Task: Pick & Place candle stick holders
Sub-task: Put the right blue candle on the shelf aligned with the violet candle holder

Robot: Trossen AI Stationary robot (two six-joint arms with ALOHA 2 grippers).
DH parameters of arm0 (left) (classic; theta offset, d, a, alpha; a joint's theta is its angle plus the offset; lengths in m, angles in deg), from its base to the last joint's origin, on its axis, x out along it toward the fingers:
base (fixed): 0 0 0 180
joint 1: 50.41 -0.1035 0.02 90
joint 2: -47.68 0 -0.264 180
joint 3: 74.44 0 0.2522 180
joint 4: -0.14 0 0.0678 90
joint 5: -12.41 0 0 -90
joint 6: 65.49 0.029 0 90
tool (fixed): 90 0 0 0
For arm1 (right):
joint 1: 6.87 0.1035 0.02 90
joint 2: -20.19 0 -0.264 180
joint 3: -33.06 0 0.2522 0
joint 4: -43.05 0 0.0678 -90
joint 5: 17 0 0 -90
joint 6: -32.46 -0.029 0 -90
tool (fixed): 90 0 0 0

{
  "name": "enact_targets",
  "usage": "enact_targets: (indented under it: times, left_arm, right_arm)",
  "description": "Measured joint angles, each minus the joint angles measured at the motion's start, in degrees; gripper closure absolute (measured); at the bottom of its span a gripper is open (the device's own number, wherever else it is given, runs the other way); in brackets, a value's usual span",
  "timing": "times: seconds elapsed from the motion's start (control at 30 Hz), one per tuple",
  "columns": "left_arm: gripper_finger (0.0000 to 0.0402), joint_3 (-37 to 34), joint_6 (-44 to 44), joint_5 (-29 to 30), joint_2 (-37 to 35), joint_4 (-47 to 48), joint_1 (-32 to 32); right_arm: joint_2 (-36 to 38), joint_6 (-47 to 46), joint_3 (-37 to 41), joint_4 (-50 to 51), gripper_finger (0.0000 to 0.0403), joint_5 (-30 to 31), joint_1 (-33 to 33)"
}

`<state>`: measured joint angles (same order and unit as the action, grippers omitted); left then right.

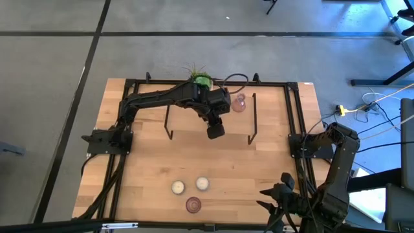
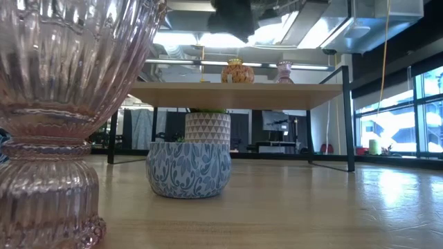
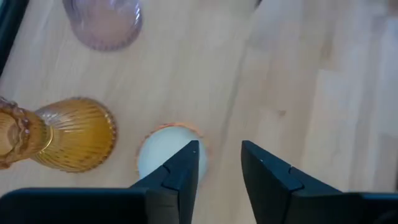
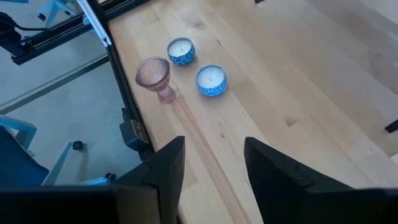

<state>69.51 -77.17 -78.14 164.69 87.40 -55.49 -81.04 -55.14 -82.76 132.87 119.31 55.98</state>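
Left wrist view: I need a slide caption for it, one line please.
Open left gripper above the shelf, beside a cream-white candle holder, with an amber glass holder and a pink glass holder nearby.

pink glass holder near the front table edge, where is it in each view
High view: the pink glass holder stands at the front edge, below the two white candle holders.
Low view: it fills the left foreground, with a blue patterned candle holder behind it.
Left wrist view: not in it; the pink glass there is a different one, on the shelf.
Right wrist view: upper left, near the table edge.
Shared landmark: the blue-sided white candle holders.
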Motion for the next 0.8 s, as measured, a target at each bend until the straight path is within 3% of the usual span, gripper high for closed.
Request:
enact_targets:
  times: [0.17, 0.5, 0.63, 0.8]
  left_arm:
    - [0.028, 4.85, -3.64, -2.13, -0.07, 0.02, 2.63]
    - [0.0281, 4.5, -16.56, -17.44, -1.05, -1.5, 10.86]
    - [0.0284, 4.5, -20.06, -16.97, -1.05, -1.7, 17.66]
    - [0.0294, 4.5, -23.94, -6.78, -1.03, -2.54, 27.15]
  right_arm:
    - [1.11, 2.22, 0.0, -0.02, 0.0233, -0.31, 0.0]
    - [5.11, 17.29, 0.0, 0.54, 0.0233, -1.66, -0.11]
    - [7.32, 27.15, 0.0, -1.16, 0.0233, -3.91, -0.11]
    - [9.97, 36.32, 0.02, -6.8, 0.0233, -6.06, -1.41]
